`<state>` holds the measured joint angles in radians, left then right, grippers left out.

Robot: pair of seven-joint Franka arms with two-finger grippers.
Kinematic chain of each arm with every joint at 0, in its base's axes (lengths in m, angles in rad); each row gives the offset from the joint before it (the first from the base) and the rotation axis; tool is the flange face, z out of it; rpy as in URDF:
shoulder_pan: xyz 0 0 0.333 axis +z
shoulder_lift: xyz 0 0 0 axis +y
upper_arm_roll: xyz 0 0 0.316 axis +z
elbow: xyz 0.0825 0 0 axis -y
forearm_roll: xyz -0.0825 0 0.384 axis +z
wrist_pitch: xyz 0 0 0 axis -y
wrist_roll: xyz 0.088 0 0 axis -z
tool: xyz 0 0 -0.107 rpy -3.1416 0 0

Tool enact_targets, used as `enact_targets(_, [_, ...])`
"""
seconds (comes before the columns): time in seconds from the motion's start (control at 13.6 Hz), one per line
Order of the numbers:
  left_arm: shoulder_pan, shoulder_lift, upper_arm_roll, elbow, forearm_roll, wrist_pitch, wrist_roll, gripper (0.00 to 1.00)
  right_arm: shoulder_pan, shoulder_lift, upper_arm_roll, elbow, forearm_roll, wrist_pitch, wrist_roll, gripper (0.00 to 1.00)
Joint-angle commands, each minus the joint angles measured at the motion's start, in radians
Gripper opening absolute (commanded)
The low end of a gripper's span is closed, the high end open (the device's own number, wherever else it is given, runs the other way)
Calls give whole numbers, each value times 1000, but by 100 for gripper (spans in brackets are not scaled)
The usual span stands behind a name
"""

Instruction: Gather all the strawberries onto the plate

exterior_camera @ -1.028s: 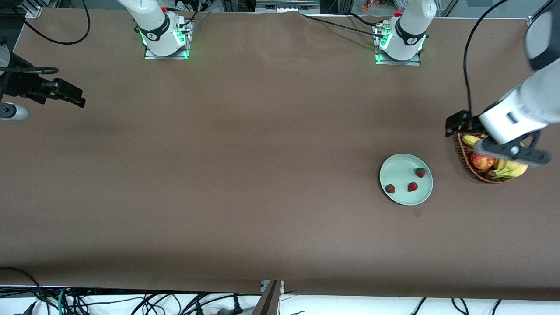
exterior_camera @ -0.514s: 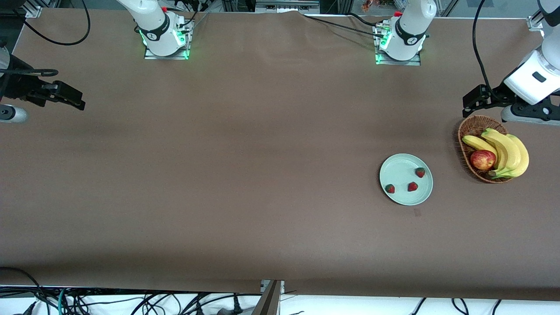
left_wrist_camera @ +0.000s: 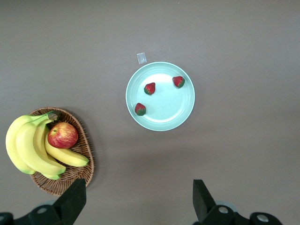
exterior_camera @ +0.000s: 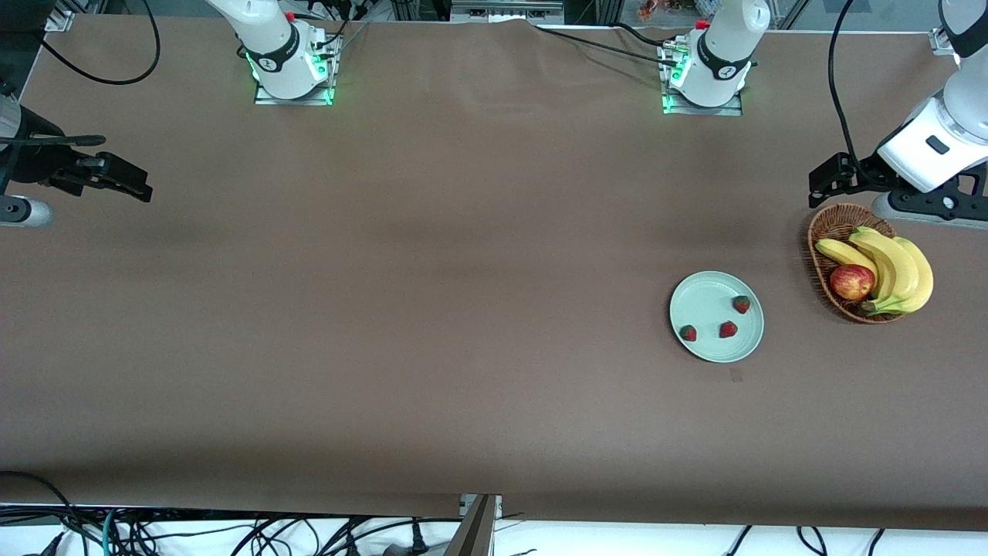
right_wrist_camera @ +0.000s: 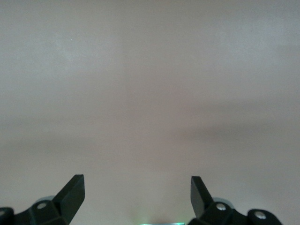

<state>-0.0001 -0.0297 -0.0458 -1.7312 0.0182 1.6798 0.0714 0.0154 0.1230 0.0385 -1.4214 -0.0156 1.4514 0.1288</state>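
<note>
Front view: we log three tiny red strawberries (exterior_camera: 728, 330) lying on the round pale mint-green plate (exterior_camera: 701, 297), which sits near the brown wicker basket (exterior_camera: 817, 266) of bananas (exterior_camera: 899, 266) and a red apple (exterior_camera: 851, 282). Left gripper (exterior_camera: 820, 184) hangs over the basket's rim at about 11 o'clock; right gripper (exterior_camera: 137, 185) waits over the right arm's end of the brown table (exterior_camera: 401, 309). Left wrist view: fingers spread, holding nothing; berries at roughly 11, 1 and 8 o'clock on the plate. Right wrist view: fingers spread, holding nothing.

We find no text, label, brand or number that can be read anywhere. A small pale tag (left_wrist_camera: 141, 58) lies on the worktop (exterior_camera: 463, 309) beside the plate (left_wrist_camera: 185, 112), but we cannot tell any writing on it.
</note>
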Motion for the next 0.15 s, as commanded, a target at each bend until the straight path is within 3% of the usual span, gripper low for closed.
enact_targets(0.0, [-2, 5, 11, 15, -17, -20, 1, 100, -3, 9, 0, 27, 0, -5, -14, 100])
enact_targets(0.07, [5, 5, 11, 12, -18, -23, 1, 100, -3, 9, 0, 27, 2, -5, -14, 100])
